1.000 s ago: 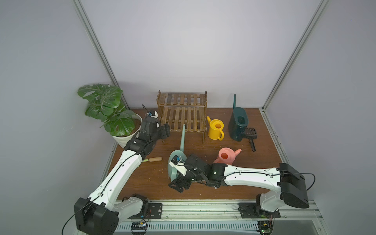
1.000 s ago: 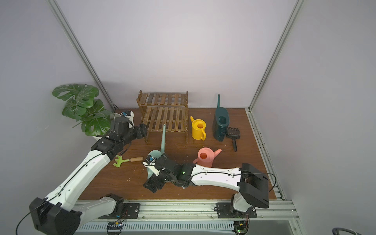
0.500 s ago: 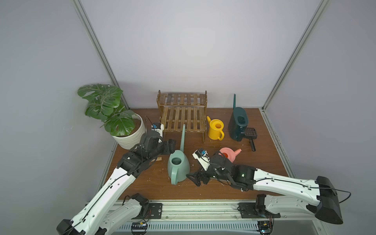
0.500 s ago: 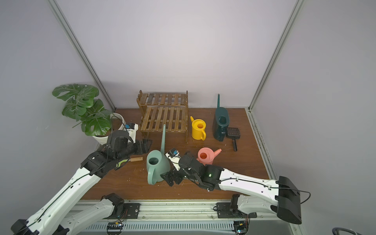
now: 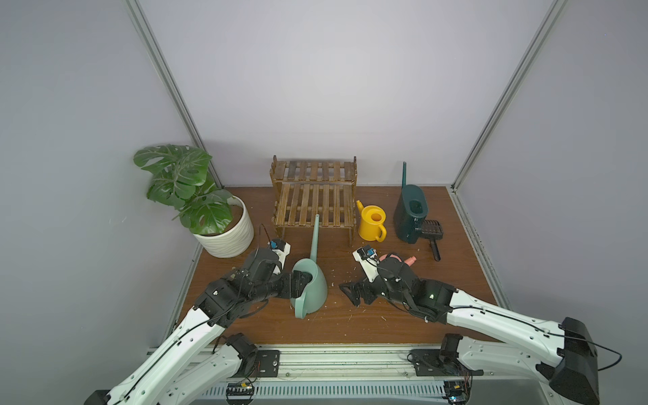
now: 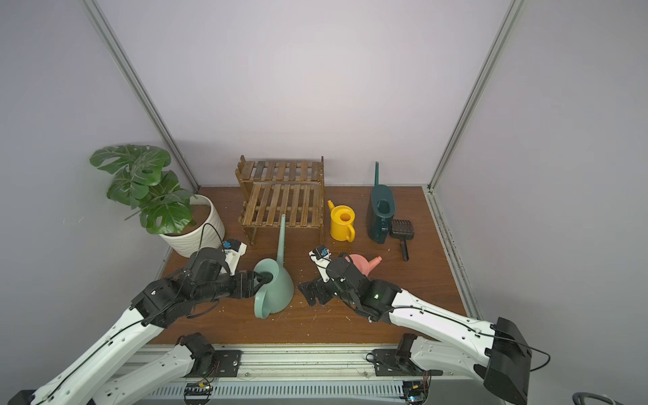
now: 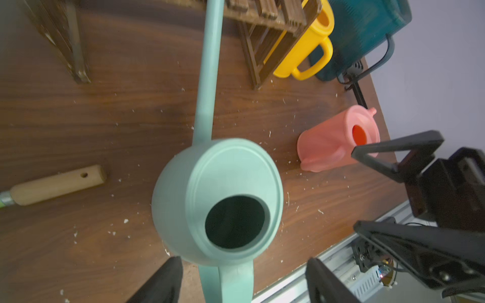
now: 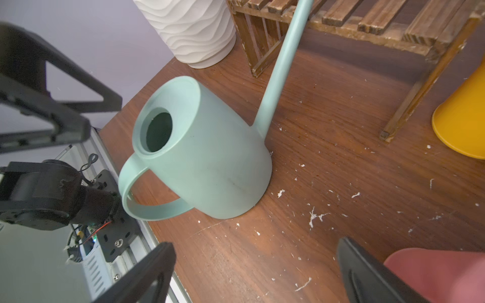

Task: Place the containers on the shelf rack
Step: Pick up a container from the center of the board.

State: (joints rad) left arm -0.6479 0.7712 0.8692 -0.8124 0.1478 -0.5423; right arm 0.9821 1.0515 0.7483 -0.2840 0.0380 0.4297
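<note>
Four watering cans: long-spouted conical mint-green can (image 5: 314, 287), dark-teal can (image 5: 410, 217), yellow can (image 5: 372, 224), pink can (image 6: 364, 263); one slatted rack (image 5: 314, 207); left gripper (image 7: 242, 275) spread above the mint can, not yet around its handle, right gripper (image 8: 254, 249) spread, empty.

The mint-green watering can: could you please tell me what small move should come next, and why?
Probably bring the open left tool down to the handle: its fingers are not around it yet, the mint-green watering can stands upright, and the shelf rack holds no can yet.
</note>
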